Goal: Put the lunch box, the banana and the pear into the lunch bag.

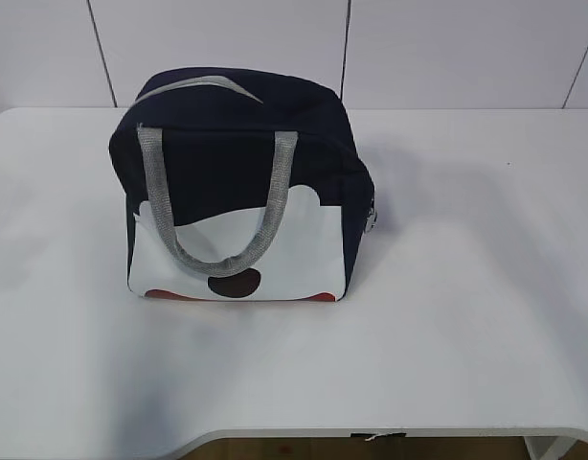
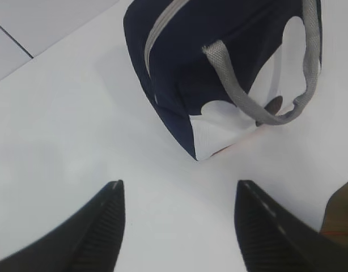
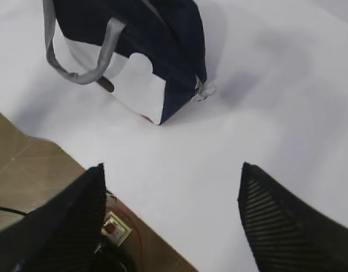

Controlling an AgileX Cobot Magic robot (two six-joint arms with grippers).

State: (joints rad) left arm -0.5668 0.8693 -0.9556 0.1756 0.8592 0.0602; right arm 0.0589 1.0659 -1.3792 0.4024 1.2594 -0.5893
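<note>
One item only is showing on my screens right now: the boxy navy-blue fabric lunch bag (image 1: 241, 187) with its white front panel, sitting upright near the back-left of the white worktop (image 1: 466, 316). Its grey webbing handle (image 1: 217, 206) is flopping down over the front face, and the grey zipper (image 1: 193, 86) along the top is looking closed to me, ring pull (image 3: 201, 93) dangling at the right end. I'm seeing no lunch box, banana or pear anywhere in these views, so I'm guessing they're either inside already or out of frame; I can't say which.

I'm holding both arms back from the bag, well apart from it. My left end effector (image 2: 179, 226) is hovering over bare worktop, jaws spread wide, gripping nothing. My right end effector (image 3: 171, 221) is doing likewise near the front edge, jaws wide apart, empty too.
</note>
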